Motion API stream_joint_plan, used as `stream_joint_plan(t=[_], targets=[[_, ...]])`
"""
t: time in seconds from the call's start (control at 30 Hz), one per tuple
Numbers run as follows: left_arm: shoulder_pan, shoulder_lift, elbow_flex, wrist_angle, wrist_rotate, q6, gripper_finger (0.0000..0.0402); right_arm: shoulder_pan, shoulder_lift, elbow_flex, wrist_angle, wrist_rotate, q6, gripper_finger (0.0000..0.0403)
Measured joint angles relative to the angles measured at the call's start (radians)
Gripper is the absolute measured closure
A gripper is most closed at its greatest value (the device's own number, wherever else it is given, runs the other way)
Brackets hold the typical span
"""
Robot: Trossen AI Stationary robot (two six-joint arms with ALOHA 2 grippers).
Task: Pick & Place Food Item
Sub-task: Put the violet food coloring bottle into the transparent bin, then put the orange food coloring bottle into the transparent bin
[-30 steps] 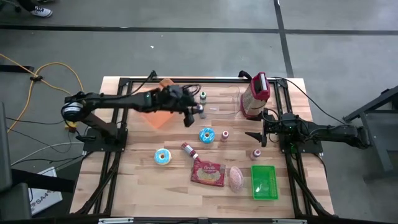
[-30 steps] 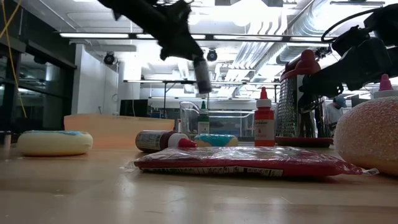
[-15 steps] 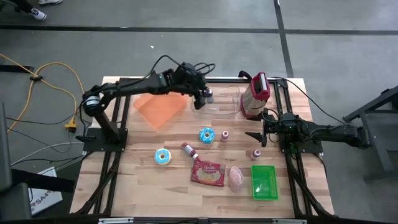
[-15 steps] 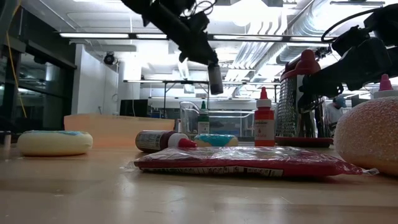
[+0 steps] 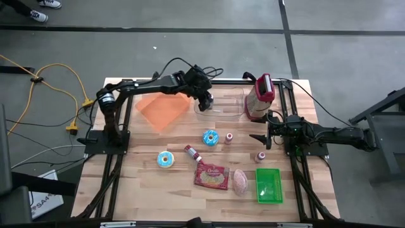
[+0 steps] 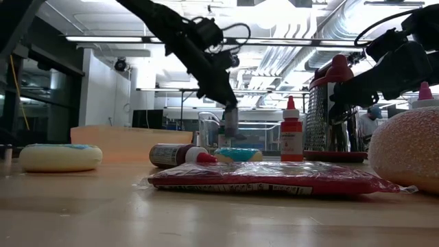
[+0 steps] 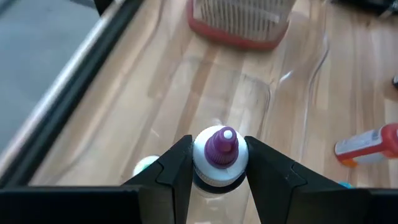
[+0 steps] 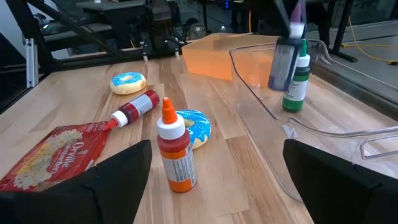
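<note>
While gripped by the left gripper [image 7: 216,163] at upper centre, hangs a purple-capped bottle [image 7: 219,151], low over a clear tray [image 5: 223,105] and close to a green-capped bottle [image 8: 299,76]. Nearer: popcorn bag [image 5: 211,177], donuts [image 5: 211,137], red bottles [image 5: 192,152]. Farther right, a grater [image 5: 258,98]. Right gripper [image 5: 261,139] parked wide open, centre right, holding nothing. Wooden table [image 5: 145,183], grey floor around.

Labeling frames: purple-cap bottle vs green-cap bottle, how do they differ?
The purple-cap bottle is gripped in the left hand; the green-cap bottle stands free in the clear tray. Purple sits above the clear tray; the green one stands inside the tray. Both are small squeeze bottles, upright.
</note>
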Motion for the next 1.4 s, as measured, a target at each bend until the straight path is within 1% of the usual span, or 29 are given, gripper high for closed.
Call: stream_joint_plan(t=[0.2,0.4,0.57,0.97,1.07,1.4], targets=[[-0.006,0.03,-0.001,0.008,0.001,-0.018,0.0278,0.0,0.0,0.0,0.0,0.0,0.0,0.005],[-0.029,0.052,-0.002,0.015,-0.006,0.002,0.0277,0.0,0.0,0.0,0.0,0.0,0.0,0.005],[-0.026,0.092,-0.003,0.051,0.016,-0.005,0.0277,0.0,0.0,0.0,0.0,0.0,0.0,0.005],[-0.026,0.093,-0.003,0.069,0.017,0.011,0.0277,0.0,0.0,0.0,0.001,0.0,0.0,0.005],[-0.025,0.093,-0.003,0.069,0.017,0.022,0.0271,0.0,0.0,0.0,0.001,0.0,0.0,0.005],[-0.026,0.092,-0.002,0.068,0.02,0.025,0.0231,0.0,0.0,0.0,0.002,0.0,0.0,0.005]])
